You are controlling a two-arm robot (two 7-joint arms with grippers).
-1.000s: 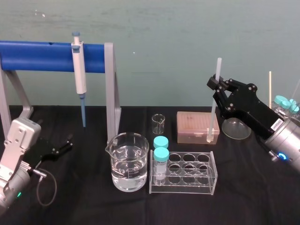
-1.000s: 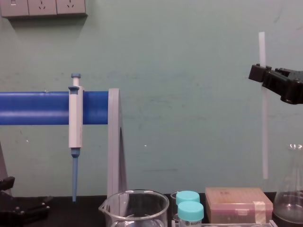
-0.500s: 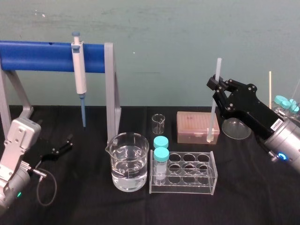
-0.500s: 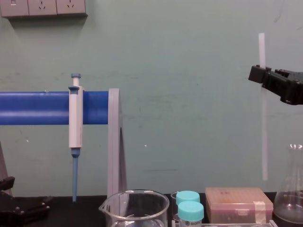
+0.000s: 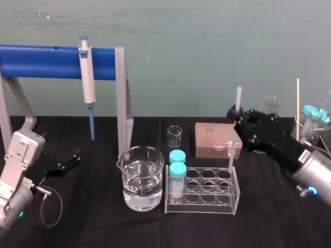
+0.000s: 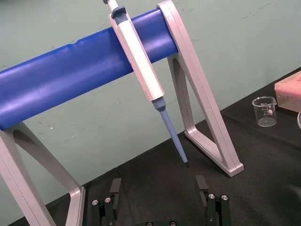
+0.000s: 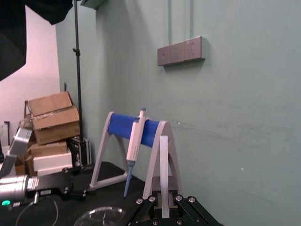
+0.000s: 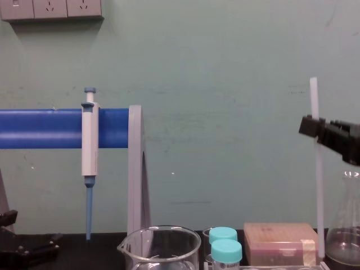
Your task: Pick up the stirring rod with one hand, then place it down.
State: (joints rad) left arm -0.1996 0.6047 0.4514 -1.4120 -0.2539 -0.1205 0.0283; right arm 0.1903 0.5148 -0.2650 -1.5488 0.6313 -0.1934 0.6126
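Translucent white stirring rod [image 5: 238, 98] upright, clamped near its upper end by your right gripper [image 5: 238, 114]; lower end at right rear of test-tube rack [image 5: 236, 192], contact unclear. Your left gripper [image 6: 158, 181] parked at left on table [image 5: 93, 227], fingers spread.

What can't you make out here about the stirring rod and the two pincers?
- Lower tip of the stirring rod: head view, behind the clear tube rack; contact unclear.
- Rod's lower length: right wrist view, hidden by the right pincer gripping it.
- The left pincer: left wrist view, open fingers cut off by the bottom edge.
- The flask: chest view, cut off by the right edge.
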